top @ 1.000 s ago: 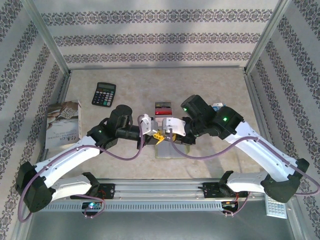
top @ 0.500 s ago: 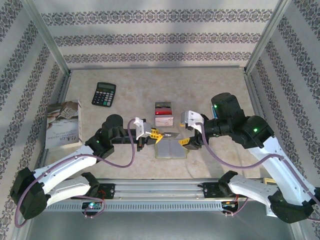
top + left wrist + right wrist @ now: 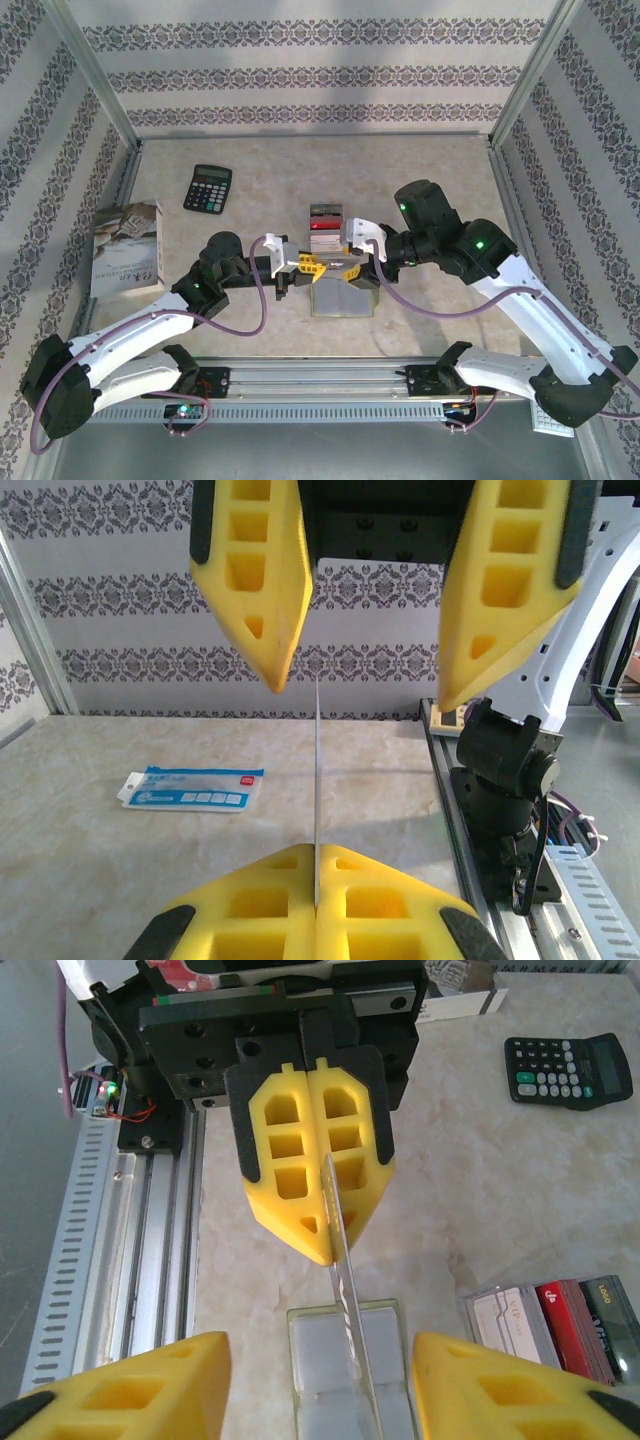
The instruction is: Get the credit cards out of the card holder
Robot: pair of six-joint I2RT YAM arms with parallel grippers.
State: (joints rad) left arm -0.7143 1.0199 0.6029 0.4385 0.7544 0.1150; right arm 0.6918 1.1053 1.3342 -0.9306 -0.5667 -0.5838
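The right gripper (image 3: pixel 358 274), spread wide, has moved in over the card holder (image 3: pixel 343 300); the left gripper (image 3: pixel 316 267) pinches a credit card (image 3: pixel 345 1255) there. Misalignment could dislodge it.

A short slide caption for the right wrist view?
Left gripper holds a credit card over the open card holder; right gripper open.
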